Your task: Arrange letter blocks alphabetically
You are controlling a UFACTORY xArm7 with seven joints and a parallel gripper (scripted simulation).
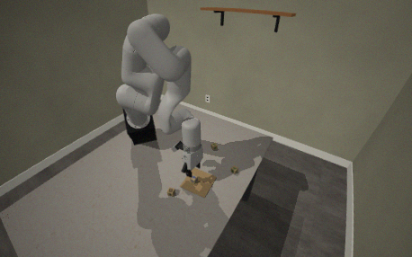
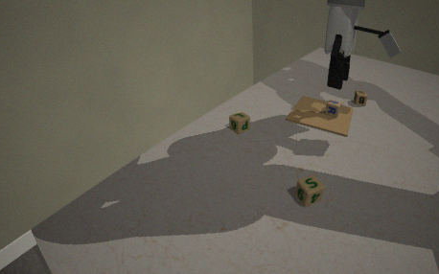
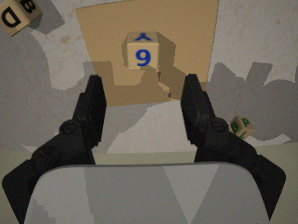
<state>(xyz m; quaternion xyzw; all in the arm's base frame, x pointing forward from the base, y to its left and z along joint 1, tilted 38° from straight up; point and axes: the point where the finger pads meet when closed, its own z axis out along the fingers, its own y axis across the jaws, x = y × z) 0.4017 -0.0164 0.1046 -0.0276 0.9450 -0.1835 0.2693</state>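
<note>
My gripper (image 1: pixel 193 170) (image 2: pixel 340 83) (image 3: pixel 143 88) is open and empty, above the tan mat (image 1: pixel 202 191) (image 2: pixel 339 128) (image 3: pixel 190 30). A block with blue marks (image 1: pixel 194 179) (image 2: pixel 333 109) (image 3: pixel 143 52) sits on the mat, beyond the fingertips in the wrist view. A 9 or 6 seems on its top, with Y and R on its sides. A black-marked block (image 1: pixel 171 192) (image 2: pixel 360 98) (image 3: pixel 20 15) lies off the mat, D apparently on top. A green-marked block (image 1: pixel 234 170) (image 2: pixel 240 123) (image 3: pixel 242 127) has P on a side; its top looks like L. Another green-marked block (image 1: pixel 214 146) (image 2: pixel 310 191) shows S on top.
All three blocks off the mat stand on the pale table, apart from each other. The table edge (image 1: pixel 240 198) runs past the L-like block's side. Arm shadows cover parts of the mat and table. A wall shelf (image 1: pixel 247 12) hangs far behind.
</note>
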